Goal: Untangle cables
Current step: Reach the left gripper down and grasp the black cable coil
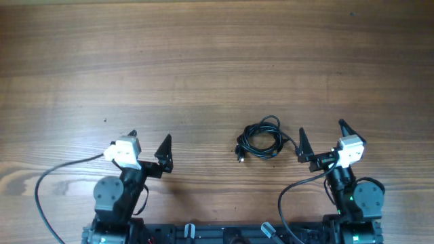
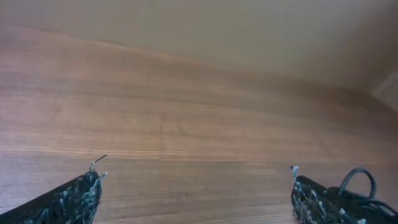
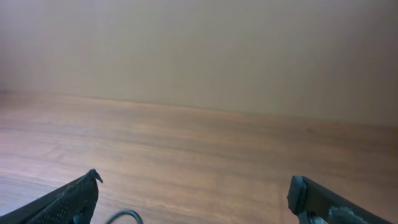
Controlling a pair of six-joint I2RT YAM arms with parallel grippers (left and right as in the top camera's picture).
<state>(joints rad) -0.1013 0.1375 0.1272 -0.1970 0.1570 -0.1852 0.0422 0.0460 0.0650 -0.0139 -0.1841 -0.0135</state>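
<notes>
The cable (image 1: 260, 140) lies coiled in a tight knot on the table (image 1: 217, 61), just beside the right gripper (image 1: 323, 134), which is spread wide and empty, probably placed for the first reach. The left gripper (image 1: 149, 139) hangs well apart, also spread and empty.

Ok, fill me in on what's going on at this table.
Two robot arms sit at the near edge of a wooden table. A small black cable lies coiled in a bundle between them, closer to the right arm. The left gripper and the right gripper are both open and hold nothing, and neither touches the cable. The untangling has not begun.
</notes>
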